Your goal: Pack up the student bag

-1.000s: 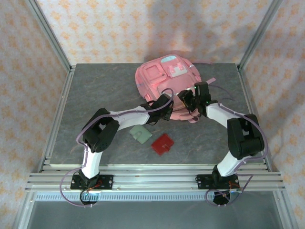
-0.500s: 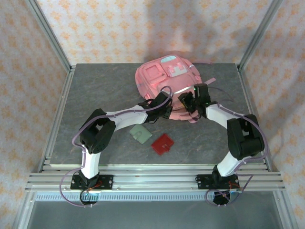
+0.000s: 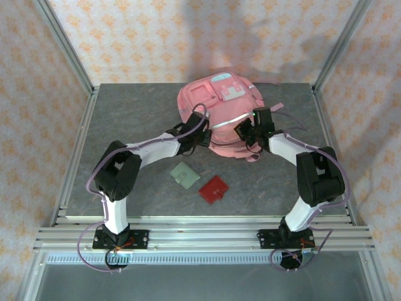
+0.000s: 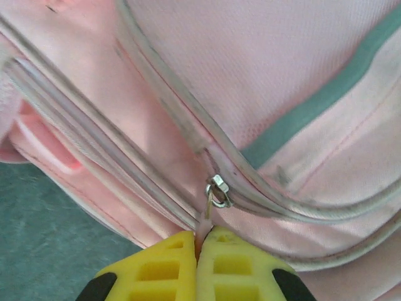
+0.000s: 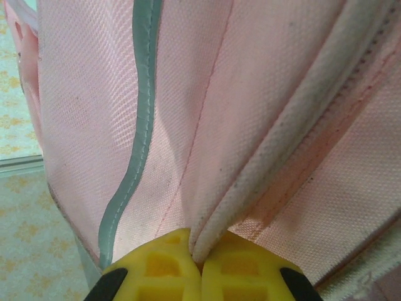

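Two robot arms reach from the near edge of a grey bench (image 3: 125,119) to a large pink student bag (image 3: 216,103). The bag lies flat at the far middle of the bench, with its front pockets and pale blue patches facing up.

From above, the left end effector (image 3: 202,120) is at the bag's near left edge. The right end effector (image 3: 242,132) is at its near right edge. Both touch the fabric.

In the left wrist view, the left end effector (image 4: 197,243) has its yellow fingers (image 4: 156,266) pressed together. They are clamped on the zip pull (image 4: 208,210), a thin tab hanging from a small metal ring on the slider. The zip track curves across the pink fabric above, beside a strip of grey trim (image 4: 313,106).

In the right wrist view, the right end effector (image 5: 198,254) also has its yellow fingers (image 5: 241,269) together. They pinch a raised fold of the bag's pink fabric that runs up and to the right. A grey trim line runs down the cloth to the left of the fold.

On the bench nearer the arm bases, apart from the bag, lie a flat pale green square (image 3: 185,175) and, just beside it to the right, a flat red square (image 3: 213,189).
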